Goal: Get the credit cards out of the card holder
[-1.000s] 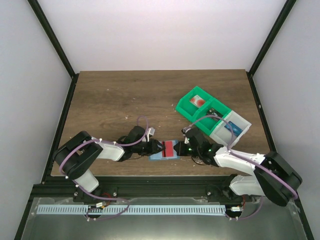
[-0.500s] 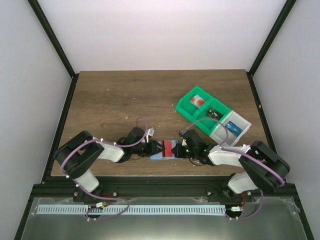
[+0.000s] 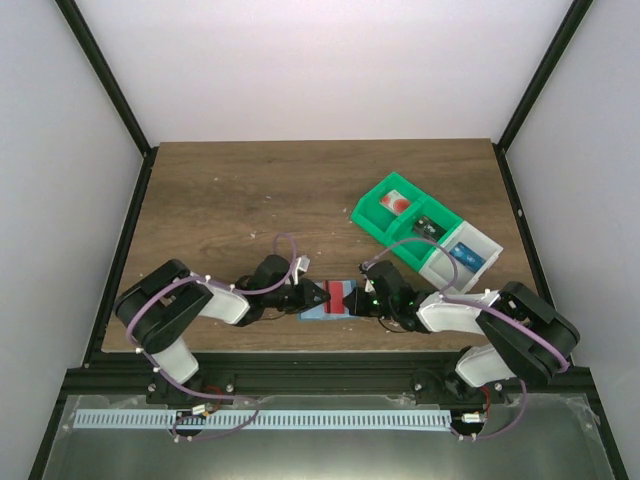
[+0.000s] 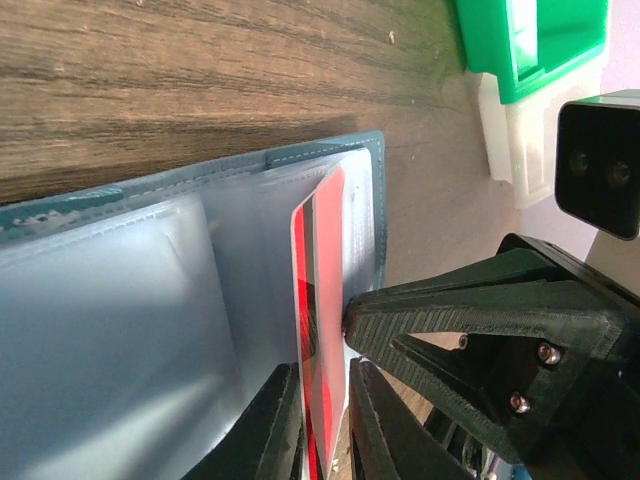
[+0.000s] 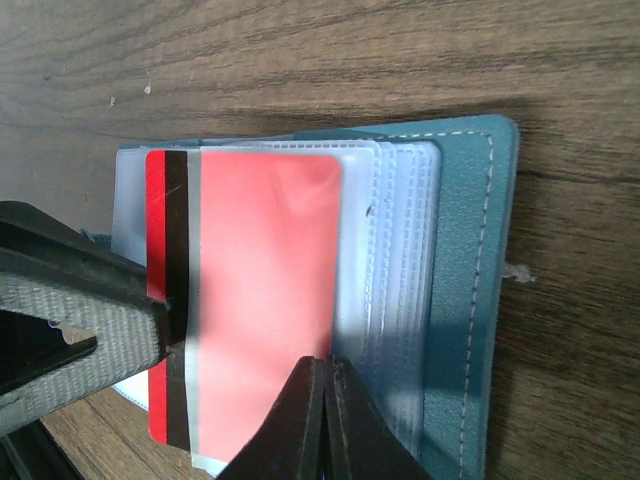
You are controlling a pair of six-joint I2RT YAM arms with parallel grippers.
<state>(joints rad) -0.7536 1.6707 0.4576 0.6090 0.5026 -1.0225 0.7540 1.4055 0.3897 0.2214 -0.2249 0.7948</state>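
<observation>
Holder (image 3: pixel 325 313) lying open at 6 o'clock on the table (image 3: pixel 230 200), near its front edge, with both arms low over it. Left claw (image 4: pixel 322 372) reaches in from 9 o'clock and right claw (image 5: pixel 322 362) from 3 o'clock.

A red card (image 5: pixel 265 300) with a dark stripe stands partly drawn out of the clear sleeves. In the right wrist view most of its face is exposed, while its 3 o'clock edge sits over the sleeve stack.

Left claw: fingers (image 4: pixel 275 430) lie close on either face of the card's striped edge. Whether they clamp it cannot be told.

Right claw: closed and holding nothing, its tip pressed at the card's near edge, probably steadying the holder.

Bins (image 3: pixel 368 218) stand at 2 o'clock, well apart from the holder. A pale card with a red mark (image 3: pixel 397 203) and a dark one lie in the green one, a blue one in the white, so three cards appear to be out already.

Remaining, as judged: free the red card and carry it off. Whether the sleeves beneath hold more cards is hidden.
</observation>
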